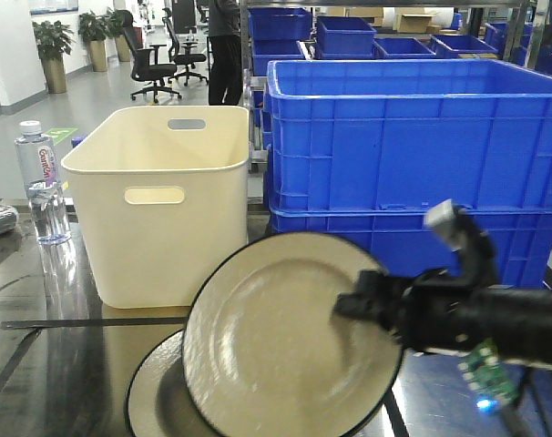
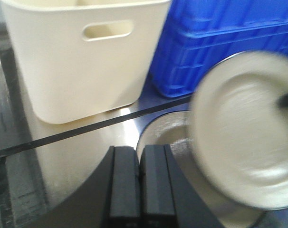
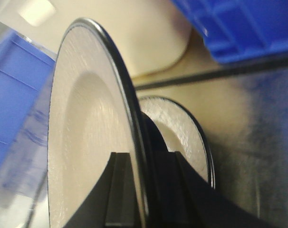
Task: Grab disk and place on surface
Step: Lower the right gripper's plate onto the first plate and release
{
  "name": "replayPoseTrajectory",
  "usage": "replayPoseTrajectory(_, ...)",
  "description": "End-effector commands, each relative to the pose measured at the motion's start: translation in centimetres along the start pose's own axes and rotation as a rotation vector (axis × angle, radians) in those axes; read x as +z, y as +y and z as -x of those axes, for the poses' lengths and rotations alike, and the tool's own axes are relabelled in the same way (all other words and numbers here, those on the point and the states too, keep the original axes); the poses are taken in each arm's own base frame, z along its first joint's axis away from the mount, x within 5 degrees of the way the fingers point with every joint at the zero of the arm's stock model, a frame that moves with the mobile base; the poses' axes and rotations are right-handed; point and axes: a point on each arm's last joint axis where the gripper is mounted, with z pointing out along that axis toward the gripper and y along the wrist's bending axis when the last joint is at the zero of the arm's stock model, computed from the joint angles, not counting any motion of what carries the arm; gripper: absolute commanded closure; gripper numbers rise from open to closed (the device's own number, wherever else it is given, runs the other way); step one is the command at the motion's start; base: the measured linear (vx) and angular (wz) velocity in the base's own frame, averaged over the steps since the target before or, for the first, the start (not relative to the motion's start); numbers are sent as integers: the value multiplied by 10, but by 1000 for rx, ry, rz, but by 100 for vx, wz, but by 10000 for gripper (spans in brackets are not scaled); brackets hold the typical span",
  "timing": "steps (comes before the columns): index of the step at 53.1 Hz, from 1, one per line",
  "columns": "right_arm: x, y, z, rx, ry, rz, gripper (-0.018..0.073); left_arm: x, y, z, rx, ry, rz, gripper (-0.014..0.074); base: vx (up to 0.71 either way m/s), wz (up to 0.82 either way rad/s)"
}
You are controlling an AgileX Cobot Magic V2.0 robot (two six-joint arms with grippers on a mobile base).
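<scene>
Right hand (image 1: 365,306) pinches tilted disk (image 1: 276,341) by rim, lower centre; edge grip may slip, dropping it onto second disk (image 1: 156,399).

Front camera is facing level across the dark glossy table top (image 1: 48,382) toward stacked blue plastic crates (image 1: 413,137); both wrist cameras are viewing, close-up, the same tilted cream black-rimmed plate (image 1: 285,337).

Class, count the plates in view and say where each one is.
2. The raised plate is gripped at its rim by the right gripper, tilted; the lower plate lies on the table beneath it, partly hidden. Others may sit unseen inside the bin or crates.
</scene>
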Motion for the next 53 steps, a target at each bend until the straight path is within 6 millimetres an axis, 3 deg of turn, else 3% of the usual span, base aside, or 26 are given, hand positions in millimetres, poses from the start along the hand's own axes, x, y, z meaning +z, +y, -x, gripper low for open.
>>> replayPoseTrajectory(1,7,19,6,22,-80,33,566,-16,-15,11,-7,-85,-23,604,0,0)
replayPoseTrajectory(9,34,25,0,-47,-53,44,533,-21,-20,9,2,-84,-34,604,0,0)
replayPoseTrajectory(16,44,32,-1,-88,-12,100,435,-21,-21,8,-13,-74,-43,604,0,0)
replayPoseTrajectory(28,46,29,-1,-268,13,68,116,-21,-22,7,-21,-68,-48,604,0,0)
replayPoseTrajectory(30,46,26,-1,-345,18,44,65,-21,-22,7,-21,-67,-48,604,0,0)
replayPoseTrajectory(31,45,20,2,-529,4,-31,-32,-21,-21,7,-16,-59,-42,604,0,0)
replayPoseTrajectory(43,29,19,21,-730,-125,-207,-26,-22,-8,-3,-38,41,104,602,0,0)
replayPoseTrajectory(53,0,37,32,-834,-211,-229,65,-31,24,-17,-62,198,462,601,0,0)
